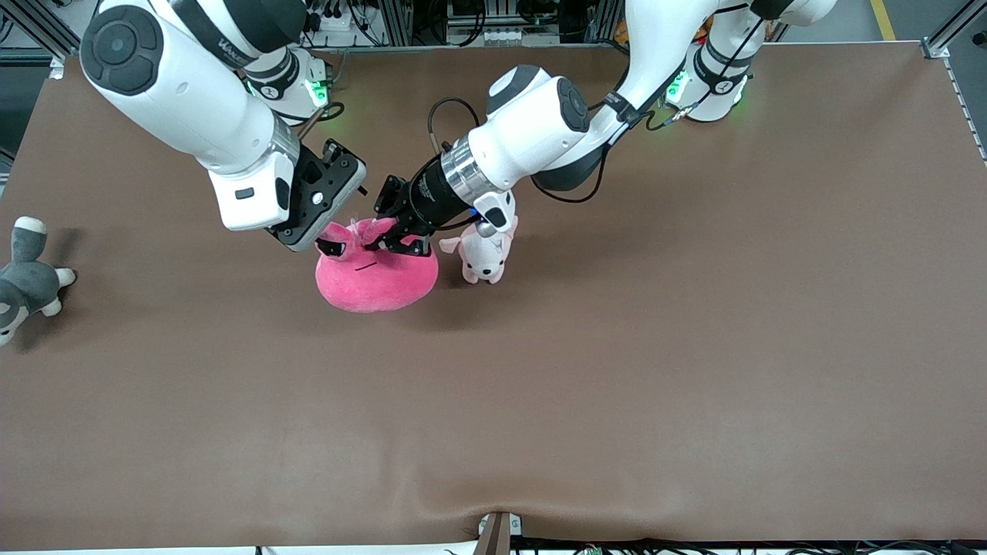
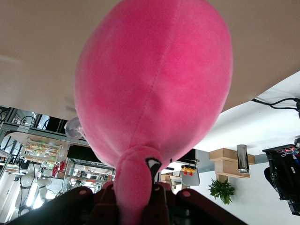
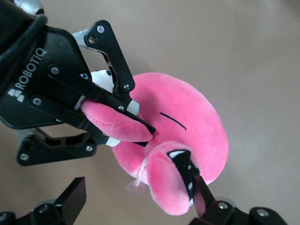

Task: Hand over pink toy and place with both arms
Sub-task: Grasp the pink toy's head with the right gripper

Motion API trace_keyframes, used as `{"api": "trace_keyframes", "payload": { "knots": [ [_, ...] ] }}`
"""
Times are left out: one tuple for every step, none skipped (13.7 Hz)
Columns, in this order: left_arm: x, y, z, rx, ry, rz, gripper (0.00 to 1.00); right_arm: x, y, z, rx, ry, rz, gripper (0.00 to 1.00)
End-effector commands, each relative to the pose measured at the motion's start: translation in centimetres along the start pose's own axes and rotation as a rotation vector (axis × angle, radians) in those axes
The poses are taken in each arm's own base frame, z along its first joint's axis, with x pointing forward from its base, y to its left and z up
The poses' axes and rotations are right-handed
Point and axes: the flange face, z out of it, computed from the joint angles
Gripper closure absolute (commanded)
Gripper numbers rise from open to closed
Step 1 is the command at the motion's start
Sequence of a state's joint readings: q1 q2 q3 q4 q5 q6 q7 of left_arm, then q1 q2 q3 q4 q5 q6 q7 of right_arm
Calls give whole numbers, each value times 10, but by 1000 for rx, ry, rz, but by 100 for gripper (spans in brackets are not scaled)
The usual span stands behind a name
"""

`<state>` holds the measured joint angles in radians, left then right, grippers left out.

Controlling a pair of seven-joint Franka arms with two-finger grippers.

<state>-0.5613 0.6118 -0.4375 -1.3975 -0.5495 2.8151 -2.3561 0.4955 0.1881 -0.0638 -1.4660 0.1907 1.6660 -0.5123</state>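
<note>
The pink toy (image 1: 378, 281) hangs in the air, well above the brown table (image 1: 694, 347). My left gripper (image 1: 389, 235) is shut on one of its eye stalks, which shows pinched between the fingers in the left wrist view (image 2: 133, 206), with the toy's body (image 2: 154, 84) filling that view. My right gripper (image 1: 331, 243) is open around the other stalk. In the right wrist view this stalk (image 3: 171, 180) lies between its spread fingers (image 3: 136, 197), against one fingertip (image 3: 201, 192). The left gripper (image 3: 145, 133) also shows there.
A small pale pink-and-white puppy plush (image 1: 484, 258) shows right beside the pink toy in the front view, under the left arm's wrist. A grey-and-white plush (image 1: 27, 274) lies at the table edge toward the right arm's end.
</note>
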Motion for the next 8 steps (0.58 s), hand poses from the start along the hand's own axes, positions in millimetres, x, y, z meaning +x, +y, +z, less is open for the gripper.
{"api": "trace_keyframes", "payload": {
  "knots": [
    [-10, -3, -2, -22, -27, 19, 100, 0, 3, 1, -39, 0, -49, 0],
    [-10, -4, -3, -22, -28, 20, 100, 1, 6, 7, -39, -8, -50, 0],
    [-10, -2, -3, -23, -28, 19, 100, 2, 7, 10, -42, -13, -49, 0],
    [-10, -3, -3, -24, -28, 21, 100, 5, 10, 15, -46, -14, -50, 0],
    [-10, -4, -2, -22, -26, 23, 100, 6, 11, 19, -45, -17, -52, 0],
    [-10, -4, -2, -22, -26, 23, 100, 7, 12, 22, -45, -20, -50, 0],
    [-10, -3, -3, -24, -26, 22, 100, 7, 13, 24, -42, -22, -49, 0],
    [-10, -4, -2, -22, -26, 23, 100, 6, 17, 24, -42, -23, -43, 0]
  ]
}}
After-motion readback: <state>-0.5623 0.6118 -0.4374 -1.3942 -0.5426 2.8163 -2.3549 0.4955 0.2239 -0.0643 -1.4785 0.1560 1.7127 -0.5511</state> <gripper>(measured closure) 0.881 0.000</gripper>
